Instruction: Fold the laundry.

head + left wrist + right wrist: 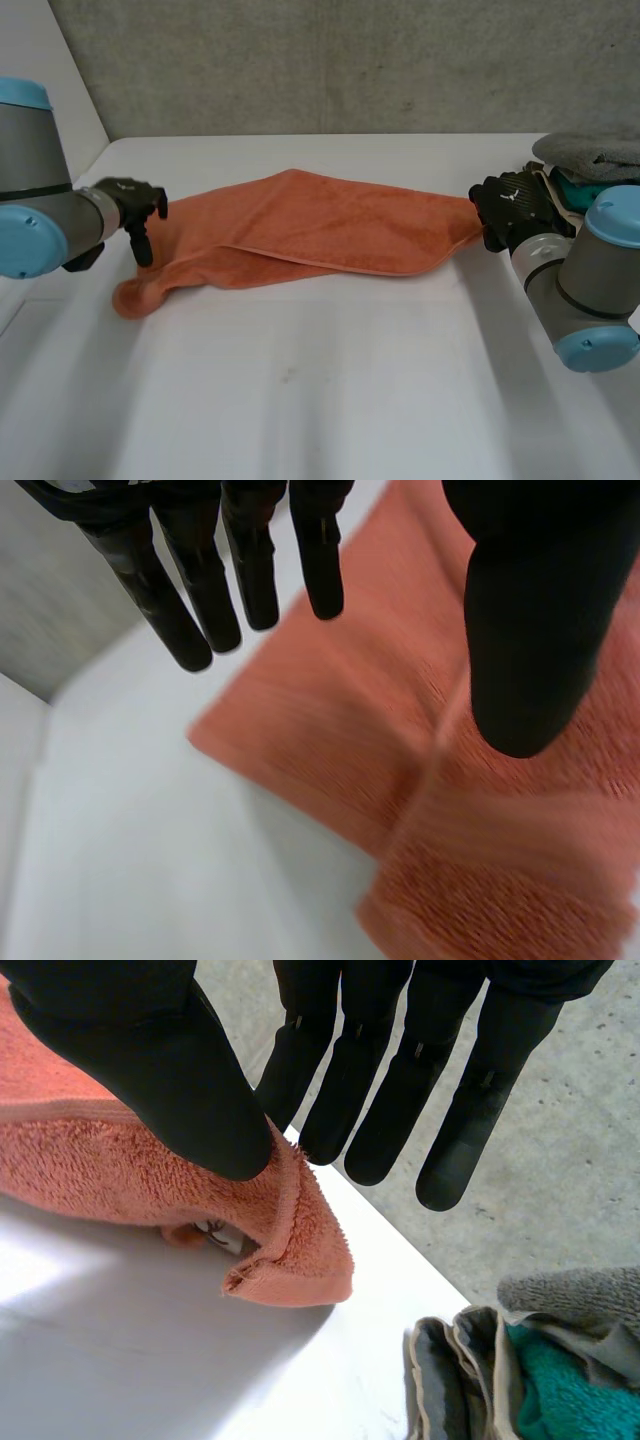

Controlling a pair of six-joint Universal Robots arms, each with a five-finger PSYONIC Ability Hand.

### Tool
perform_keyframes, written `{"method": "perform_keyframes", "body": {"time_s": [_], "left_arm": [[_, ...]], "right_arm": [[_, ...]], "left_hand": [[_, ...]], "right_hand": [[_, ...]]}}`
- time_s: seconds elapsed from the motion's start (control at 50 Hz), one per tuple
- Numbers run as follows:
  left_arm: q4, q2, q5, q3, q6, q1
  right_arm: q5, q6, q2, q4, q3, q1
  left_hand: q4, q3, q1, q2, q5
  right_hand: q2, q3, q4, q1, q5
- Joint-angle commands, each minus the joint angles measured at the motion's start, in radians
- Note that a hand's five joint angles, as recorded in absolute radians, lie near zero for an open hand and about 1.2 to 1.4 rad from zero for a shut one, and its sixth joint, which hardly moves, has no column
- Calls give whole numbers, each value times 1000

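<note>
— How are the hands set?
— The right hand (150,1070) is clamped, thumb against fingers, on a corner of the orange towel (320,230). The left hand (190,600) is spread, with nothing gripped.
— And the towel?
— It is stretched lengthwise from the right hand to beneath the left hand's fingertips.

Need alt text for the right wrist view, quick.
The right hand pinches a corner of the orange towel between thumb and straight fingers, over the white table. A pile of grey and teal cloths lies nearby.
</note>
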Motion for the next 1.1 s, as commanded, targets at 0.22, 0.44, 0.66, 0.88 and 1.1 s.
{"method": "perform_keyframes", "body": {"time_s": [0.22,0.44,0.66,0.88,1.1], "left_arm": [[-43,-60,6,-44,8,-15],[-4,-60,-17,-78,34,-17],[-14,154,-34,-149,3,9],[-38,571,75,-258,84,80],[-24,727,162,-272,113,104]], "right_arm": [[-14,-19,-17,4,-13,-50],[-14,-21,-19,8,-14,-47],[-19,-56,-149,112,-31,-87],[-103,-73,-477,455,-223,-207],[-120,-58,-410,673,-429,-211]], "left_hand": [[41,40,37,39,38],[791,790,787,789,788],[953,953,949,951,950],[953,953,949,951,950],[953,953,949,951,950]], "right_hand": [[214,204,196,254,214],[214,204,196,254,214],[214,204,196,254,214],[214,204,196,254,214],[214,204,196,254,214]]}}
